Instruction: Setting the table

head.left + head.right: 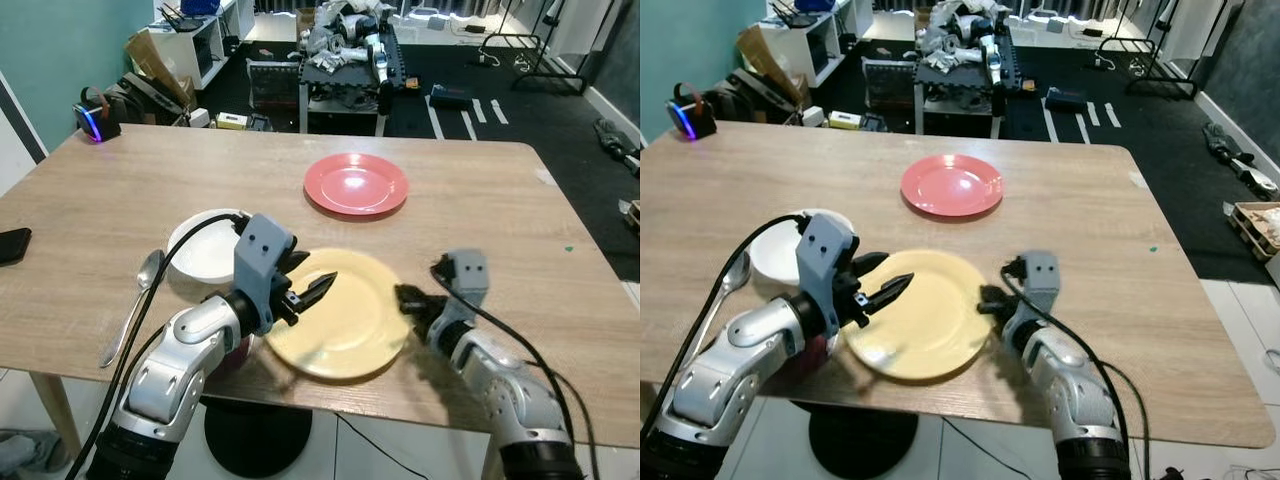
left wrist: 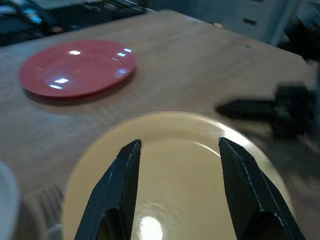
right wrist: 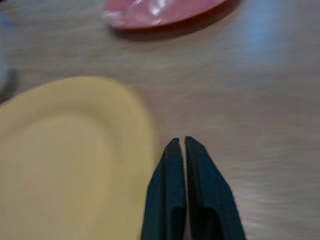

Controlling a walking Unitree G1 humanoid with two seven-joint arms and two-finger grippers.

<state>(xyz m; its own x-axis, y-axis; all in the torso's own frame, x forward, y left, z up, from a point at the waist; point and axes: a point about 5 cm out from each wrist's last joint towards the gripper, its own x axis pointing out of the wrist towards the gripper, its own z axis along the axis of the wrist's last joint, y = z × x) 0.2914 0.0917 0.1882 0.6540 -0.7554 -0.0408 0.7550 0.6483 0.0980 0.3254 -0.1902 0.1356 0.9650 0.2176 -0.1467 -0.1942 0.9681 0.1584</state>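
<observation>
Robotics lab or workshop, staged for dining. Wooden worktop (image 1: 120,200) on white tiled floor; dark floor with white tape markings (image 1: 470,115) beyond it. Beyond the worktop: metal cart (image 1: 345,60) heaped with robot parts, white shelving (image 1: 205,40) with cardboard, black rack frame (image 1: 530,55). Teal wall (image 1: 60,50) beside the shelving.

Silver left arm reaching forward, black two-fingered left gripper (image 1: 312,285) spread apart; right gripper (image 3: 181,145) pinched closed.

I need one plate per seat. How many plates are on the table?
2: a yellow plate at the near edge between both grippers, and a red plate farther back at the middle.
</observation>
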